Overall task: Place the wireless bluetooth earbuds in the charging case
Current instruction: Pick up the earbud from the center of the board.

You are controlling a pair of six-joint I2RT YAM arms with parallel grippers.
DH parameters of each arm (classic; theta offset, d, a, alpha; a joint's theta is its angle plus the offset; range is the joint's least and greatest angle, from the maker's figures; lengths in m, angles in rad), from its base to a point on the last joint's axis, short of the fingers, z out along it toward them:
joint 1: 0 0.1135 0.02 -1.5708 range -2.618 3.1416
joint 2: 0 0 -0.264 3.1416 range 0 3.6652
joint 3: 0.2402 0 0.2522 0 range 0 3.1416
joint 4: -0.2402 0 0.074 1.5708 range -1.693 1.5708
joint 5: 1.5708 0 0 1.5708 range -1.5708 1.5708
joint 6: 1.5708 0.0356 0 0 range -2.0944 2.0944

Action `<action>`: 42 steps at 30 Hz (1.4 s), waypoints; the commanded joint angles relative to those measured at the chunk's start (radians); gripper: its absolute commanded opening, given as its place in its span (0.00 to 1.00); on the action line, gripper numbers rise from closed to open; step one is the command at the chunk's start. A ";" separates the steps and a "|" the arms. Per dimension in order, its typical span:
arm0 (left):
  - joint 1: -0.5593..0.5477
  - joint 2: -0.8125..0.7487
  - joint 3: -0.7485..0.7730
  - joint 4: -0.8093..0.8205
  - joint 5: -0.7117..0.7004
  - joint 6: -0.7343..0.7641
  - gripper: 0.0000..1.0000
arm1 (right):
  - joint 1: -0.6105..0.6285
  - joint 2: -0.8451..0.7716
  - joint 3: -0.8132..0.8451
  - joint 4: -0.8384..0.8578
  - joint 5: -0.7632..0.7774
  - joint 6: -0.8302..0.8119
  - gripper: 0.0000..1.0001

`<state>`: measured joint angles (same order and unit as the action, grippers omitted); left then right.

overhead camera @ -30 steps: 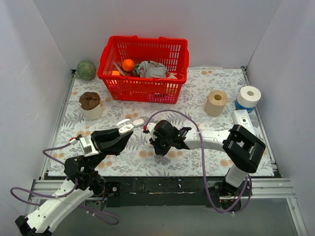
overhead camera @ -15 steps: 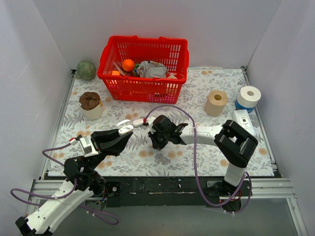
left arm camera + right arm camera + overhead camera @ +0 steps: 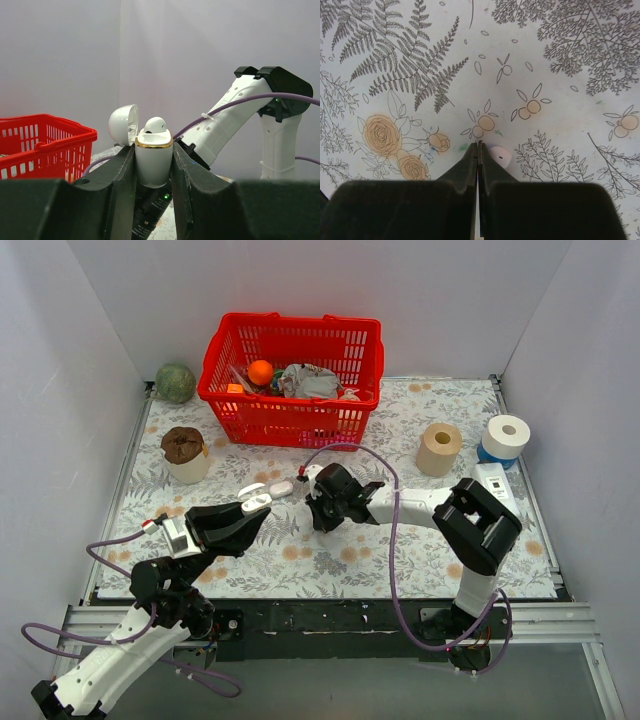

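Looking from above, the left gripper (image 3: pixel 252 508) clamps the open charging case (image 3: pixel 258 502); the right gripper (image 3: pixel 317 515), to its right, points down at the cloth (image 3: pixel 400 555). From the left wrist, one earbud (image 3: pixel 155 124) sits in the case, held between the fingers. From the right wrist, the jaws are pressed together and empty; a loose earbud (image 3: pixel 499 155) lies just right of their tips.

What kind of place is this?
Probably a robot test booth: plain white walls box in a flowery-clothed table, with a left arm and a right arm bolted at its edge.
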<state>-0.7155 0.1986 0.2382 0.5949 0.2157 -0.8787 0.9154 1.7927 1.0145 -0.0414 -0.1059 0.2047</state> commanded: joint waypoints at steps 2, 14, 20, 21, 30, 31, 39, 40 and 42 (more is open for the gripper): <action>0.004 0.015 -0.002 0.003 -0.021 0.009 0.00 | -0.030 0.025 0.062 0.032 0.028 0.042 0.01; 0.005 0.015 0.004 -0.004 -0.022 0.014 0.00 | -0.055 -0.032 0.055 0.080 0.012 0.038 0.01; 0.005 0.019 0.003 0.006 -0.015 0.007 0.00 | -0.047 -0.179 -0.063 0.084 0.037 0.042 0.20; 0.005 0.019 0.003 0.008 -0.016 0.006 0.00 | -0.046 -0.197 -0.083 0.084 0.049 0.041 0.09; 0.005 0.048 -0.002 0.040 -0.006 -0.011 0.00 | -0.043 -0.227 -0.212 0.094 0.063 0.028 0.01; 0.004 0.053 -0.002 0.040 -0.001 -0.012 0.00 | -0.043 -0.211 -0.214 0.097 0.060 0.029 0.01; 0.005 0.065 0.018 0.023 0.010 -0.014 0.00 | -0.043 -0.156 -0.198 0.123 0.054 0.029 0.01; 0.004 0.065 0.018 0.022 0.008 -0.016 0.00 | -0.043 -0.147 -0.197 0.124 0.054 0.027 0.01; 0.004 0.064 0.016 0.017 0.010 -0.019 0.00 | -0.043 -0.135 -0.185 0.124 0.052 0.024 0.01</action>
<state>-0.7155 0.2592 0.2379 0.6128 0.2192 -0.8906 0.8661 1.6321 0.8009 0.0418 -0.0536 0.2359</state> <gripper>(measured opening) 0.272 0.021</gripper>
